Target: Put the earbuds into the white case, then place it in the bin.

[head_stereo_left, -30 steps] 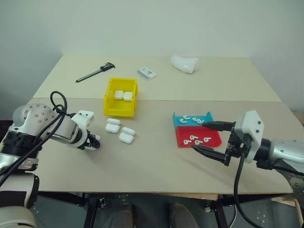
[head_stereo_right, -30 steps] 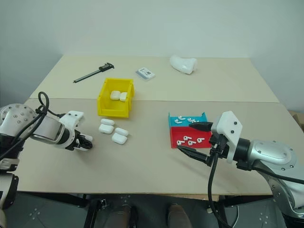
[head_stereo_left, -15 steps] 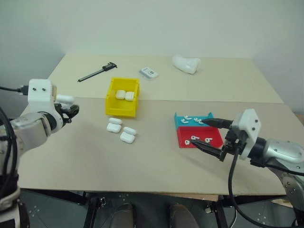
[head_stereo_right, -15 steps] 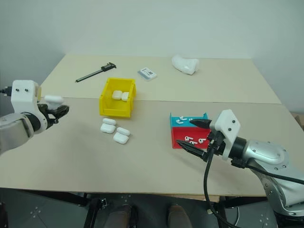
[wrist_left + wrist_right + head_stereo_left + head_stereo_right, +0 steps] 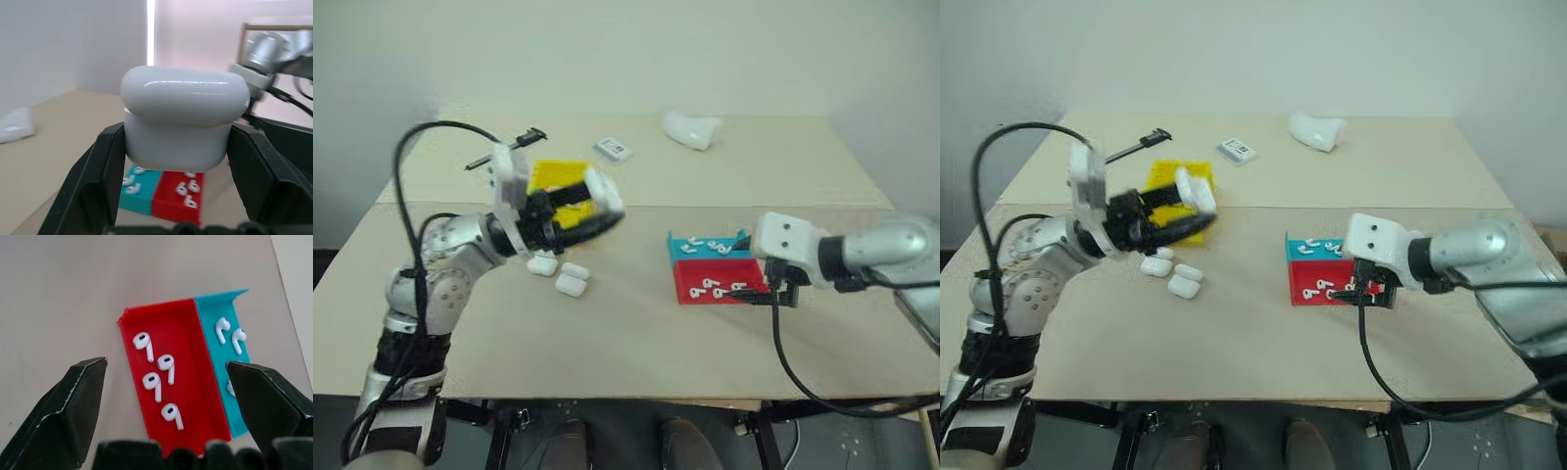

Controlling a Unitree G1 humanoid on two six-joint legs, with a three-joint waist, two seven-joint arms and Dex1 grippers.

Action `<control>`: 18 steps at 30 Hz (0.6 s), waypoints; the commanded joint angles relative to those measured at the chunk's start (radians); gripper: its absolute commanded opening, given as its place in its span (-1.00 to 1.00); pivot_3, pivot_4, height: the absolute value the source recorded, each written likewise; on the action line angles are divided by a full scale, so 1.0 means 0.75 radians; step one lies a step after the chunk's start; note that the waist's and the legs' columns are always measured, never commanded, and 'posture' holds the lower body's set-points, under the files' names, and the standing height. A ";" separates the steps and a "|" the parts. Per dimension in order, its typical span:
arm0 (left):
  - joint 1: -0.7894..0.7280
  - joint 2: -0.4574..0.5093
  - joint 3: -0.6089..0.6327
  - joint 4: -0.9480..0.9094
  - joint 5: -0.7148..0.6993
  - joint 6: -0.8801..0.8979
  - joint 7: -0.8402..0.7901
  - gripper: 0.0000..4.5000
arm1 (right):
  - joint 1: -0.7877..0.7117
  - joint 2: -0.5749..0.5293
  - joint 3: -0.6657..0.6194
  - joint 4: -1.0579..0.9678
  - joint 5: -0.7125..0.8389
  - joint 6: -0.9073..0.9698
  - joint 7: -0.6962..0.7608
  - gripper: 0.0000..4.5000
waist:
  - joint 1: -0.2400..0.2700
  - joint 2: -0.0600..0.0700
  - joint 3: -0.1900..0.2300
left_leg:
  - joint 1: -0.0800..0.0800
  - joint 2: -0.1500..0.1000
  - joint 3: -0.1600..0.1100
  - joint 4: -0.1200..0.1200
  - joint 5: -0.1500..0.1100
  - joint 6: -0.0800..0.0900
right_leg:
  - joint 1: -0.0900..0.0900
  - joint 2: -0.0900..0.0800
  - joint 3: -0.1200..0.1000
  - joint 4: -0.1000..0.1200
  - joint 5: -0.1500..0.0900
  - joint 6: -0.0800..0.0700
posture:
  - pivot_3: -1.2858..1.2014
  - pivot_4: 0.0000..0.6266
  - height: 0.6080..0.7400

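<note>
Lifted since a second ago, the left gripper (image 5: 178, 161) now hangs above the bright yellow plastic bin (image 5: 551, 176), fingers clamped on a glossy white pebble-shaped case (image 5: 182, 117). At three o'clock, the right gripper (image 5: 166, 396) hovers, fingers apart, over tiny white stemmed earbuds (image 5: 157, 383) in a shallow red tray (image 5: 198, 404).

My left gripper (image 5: 176, 161) lifts a case (image 5: 182, 117) before the bin (image 5: 555, 177); two cases (image 5: 560, 275) lie beneath; right, earbuds (image 5: 159, 379) sit in two adjoining trays (image 5: 195, 396).
</note>
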 commanded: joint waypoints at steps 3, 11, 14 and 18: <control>-0.069 -0.071 -0.017 0.027 -0.004 -0.074 -0.250 0.26 | -0.194 0.055 0.234 0.272 -0.258 -0.129 0.211 0.84 | 0.001 0.000 0.000 | 0.000 0.001 0.000 0.002 -0.001 0.001 | 0.001 0.000 -0.001 0.000 0.000 0.000 | 0.03 -0.52 1.00; 0.035 -0.111 0.002 -0.092 -0.011 -0.033 -0.255 0.26 | -0.288 0.192 0.352 0.598 -0.470 -0.338 0.339 0.38 | 0.001 0.001 -0.001 | -0.005 0.002 -0.003 0.008 -0.002 0.004 | -0.002 0.000 -0.001 0.001 0.000 0.001 | 0.03 -0.52 1.00; 0.071 -0.122 0.015 -0.138 -0.021 -0.017 -0.207 0.26 | -0.313 0.243 0.345 0.692 -0.519 -0.394 0.347 0.38 | 0.002 0.002 -0.001 | -0.005 0.002 -0.003 0.011 -0.003 0.005 | -0.001 0.000 -0.001 0.003 0.000 0.001 | 0.03 -0.52 1.00; 0.109 -0.135 0.010 -0.186 -0.020 -0.011 -0.172 0.26 | -0.355 0.301 0.346 0.806 -0.576 -0.462 0.365 0.38 | 0.003 0.002 -0.001 | -0.004 0.002 -0.003 0.012 -0.003 0.005 | 0.000 0.000 -0.002 0.004 0.000 0.001 | 0.03 -0.52 1.00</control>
